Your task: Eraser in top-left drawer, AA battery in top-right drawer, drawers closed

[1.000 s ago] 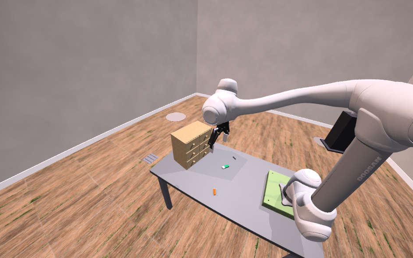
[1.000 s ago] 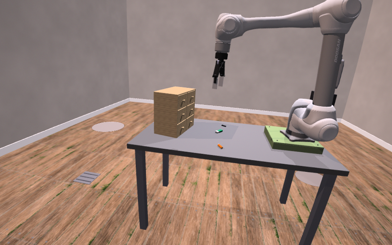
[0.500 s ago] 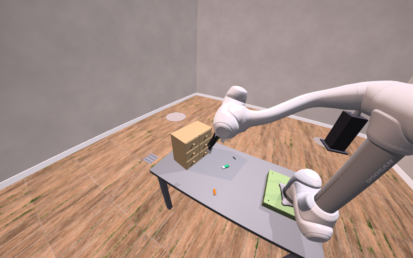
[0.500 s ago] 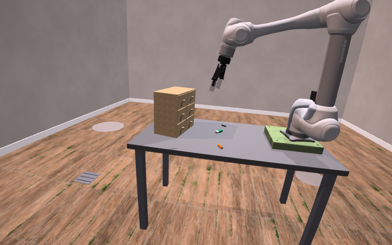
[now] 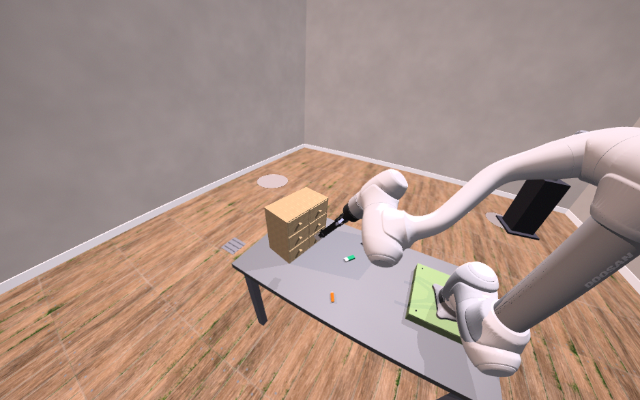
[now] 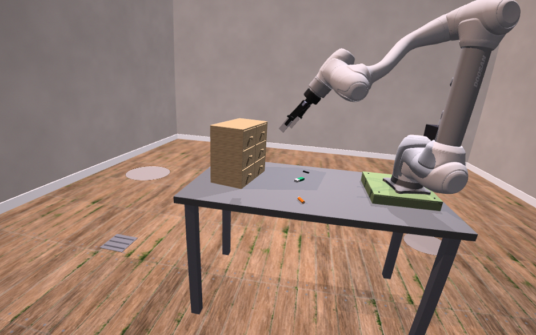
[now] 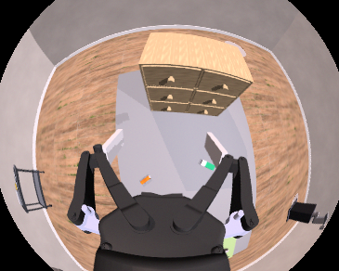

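The wooden chest stands upright at the table's end, all drawers looking pushed in. Its top-left drawer and top-right drawer have knobs. A green-and-white block, looking like the eraser, lies on the table. An orange piece and a small black piece lie there too; I cannot tell surely which is the battery. My gripper is open and empty, tilted toward the drawer fronts, above the table.
The grey table carries everything. The arm's green base block is at its other end. In the top view the wrist largely covers the black piece. The walls stand well away.
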Tool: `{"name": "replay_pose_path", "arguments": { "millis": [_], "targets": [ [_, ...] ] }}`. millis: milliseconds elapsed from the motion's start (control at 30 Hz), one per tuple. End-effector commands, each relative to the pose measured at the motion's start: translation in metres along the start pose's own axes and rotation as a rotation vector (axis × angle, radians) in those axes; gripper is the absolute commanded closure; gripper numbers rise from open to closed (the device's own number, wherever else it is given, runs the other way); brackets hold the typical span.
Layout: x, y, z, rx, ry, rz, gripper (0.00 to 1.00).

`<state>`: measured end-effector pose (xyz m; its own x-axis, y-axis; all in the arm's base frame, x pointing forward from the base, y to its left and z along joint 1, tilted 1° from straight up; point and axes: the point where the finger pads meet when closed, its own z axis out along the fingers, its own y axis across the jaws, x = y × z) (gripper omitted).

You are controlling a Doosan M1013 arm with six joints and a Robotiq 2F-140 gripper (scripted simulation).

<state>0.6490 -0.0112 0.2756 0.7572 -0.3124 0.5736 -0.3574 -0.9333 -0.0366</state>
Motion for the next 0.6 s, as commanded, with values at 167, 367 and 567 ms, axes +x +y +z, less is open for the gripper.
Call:
{"name": "replay_pose_path", "arguments": {
  "millis": [167, 367, 567],
  "targets": [
    [0.005, 0.005, 0.021, -0.030, 0.185, 0.009, 0.00],
    [0.007, 0.004, 0.030, -0.028, 0.264, 0.007, 0.00],
    [0.007, 0.005, 0.035, -0.029, 0.308, 0.007, 0.00]
  ]
}}
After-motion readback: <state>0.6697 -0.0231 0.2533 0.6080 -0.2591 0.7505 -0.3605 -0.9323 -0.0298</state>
